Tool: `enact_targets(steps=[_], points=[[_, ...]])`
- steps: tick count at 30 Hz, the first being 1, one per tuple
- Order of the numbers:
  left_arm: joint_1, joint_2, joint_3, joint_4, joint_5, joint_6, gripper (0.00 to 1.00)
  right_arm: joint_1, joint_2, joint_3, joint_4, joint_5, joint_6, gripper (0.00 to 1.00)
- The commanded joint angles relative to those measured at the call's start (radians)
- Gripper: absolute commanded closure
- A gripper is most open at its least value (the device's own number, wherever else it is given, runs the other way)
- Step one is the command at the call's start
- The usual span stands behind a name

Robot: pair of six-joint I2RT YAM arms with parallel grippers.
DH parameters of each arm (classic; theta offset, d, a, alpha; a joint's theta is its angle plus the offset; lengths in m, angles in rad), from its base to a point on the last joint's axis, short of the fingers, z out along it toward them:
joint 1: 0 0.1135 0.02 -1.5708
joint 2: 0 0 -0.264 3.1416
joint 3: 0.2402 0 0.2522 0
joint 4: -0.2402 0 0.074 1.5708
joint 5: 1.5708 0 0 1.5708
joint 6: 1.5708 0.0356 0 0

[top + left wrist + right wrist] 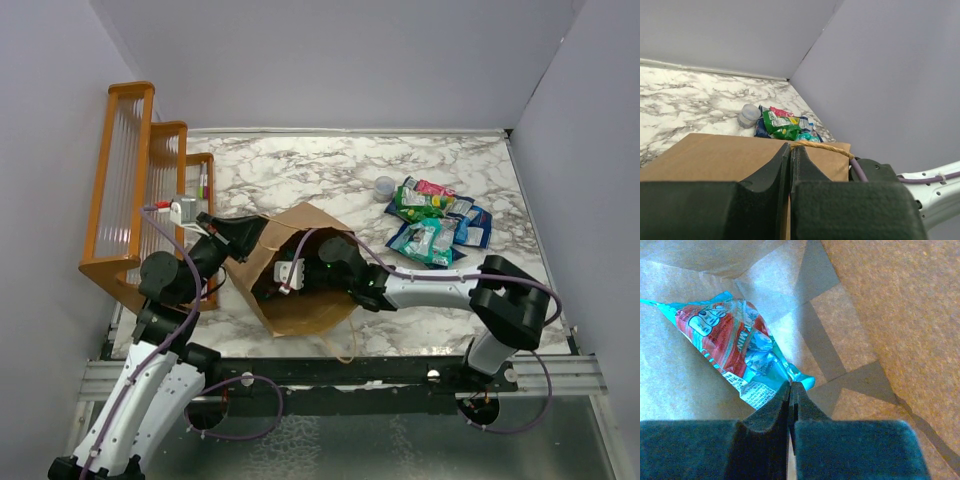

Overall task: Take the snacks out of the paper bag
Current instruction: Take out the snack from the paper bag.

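Paper bag (300, 225) on bench (300, 165): left end effector (790, 150) clamped on twine handle. Right end effector (790, 388) inside, clamped on teal-red snack packet (730, 342); other snacks (437, 220) at bag's 2 o'clock.

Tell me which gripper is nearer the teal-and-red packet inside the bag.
Right. The right gripper is inside the paper bag, shut on a corner of the teal-and-red packet. The left gripper is outside, pinching the bag's twine handle, away from the packet.

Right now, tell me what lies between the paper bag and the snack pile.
In the top view, bare marble table lies between paper bag and snack pile; the right arm crosses the gap's near side.
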Motion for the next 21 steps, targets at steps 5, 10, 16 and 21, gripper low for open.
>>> enact_targets(steps=[5, 10, 16, 21], points=[[0.000, 0.057, 0.024, 0.071, -0.007, -0.028, 1.00, 0.002, -0.066, -0.008, -0.062, -0.041, 0.046, 0.99], [-0.001, 0.089, 0.076, 0.044, -0.026, -0.001, 1.00, 0.003, -0.141, -0.018, -0.108, -0.111, 0.074, 0.99], [-0.001, 0.112, 0.088, 0.046, -0.024, 0.023, 1.00, 0.003, -0.277, -0.023, -0.120, -0.140, 0.138, 0.99], [-0.001, 0.132, 0.077, 0.030, -0.020, 0.000, 1.00, 0.003, -0.347, 0.016, -0.169, -0.172, 0.172, 0.99]])
